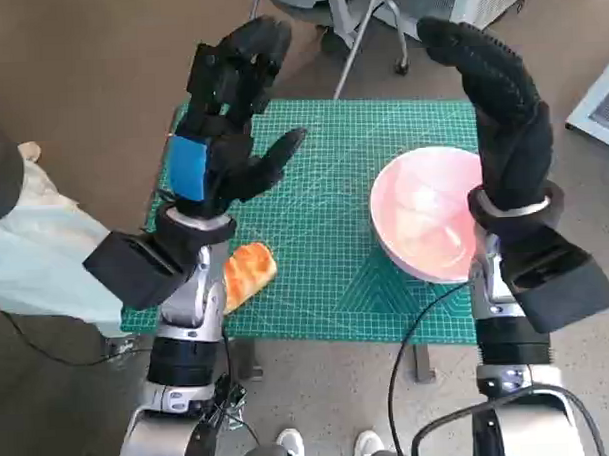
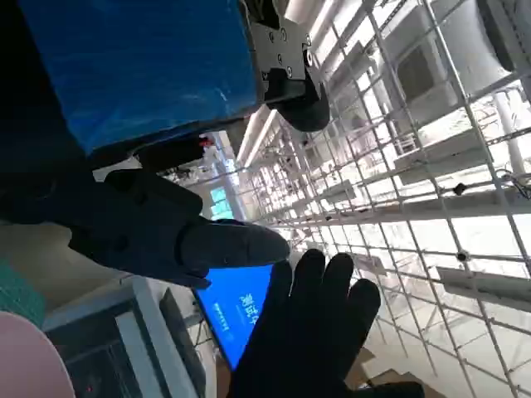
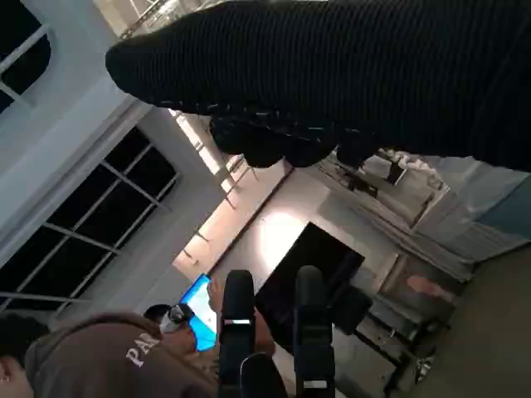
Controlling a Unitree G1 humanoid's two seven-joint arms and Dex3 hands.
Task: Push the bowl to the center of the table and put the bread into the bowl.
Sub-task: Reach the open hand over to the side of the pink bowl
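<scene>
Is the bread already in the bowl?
No: in the head view the bread lies on the green mat, apart from the pink bowl.

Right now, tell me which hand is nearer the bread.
The left hand, the blue-taped one; the bread lies beside its forearm, while the right hand is over the bowl side.

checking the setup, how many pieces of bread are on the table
1. The bread lies on the green cutting mat near its front left corner, beside the left forearm, apart from the pink bowl. The raised arms could hide more.
</scene>
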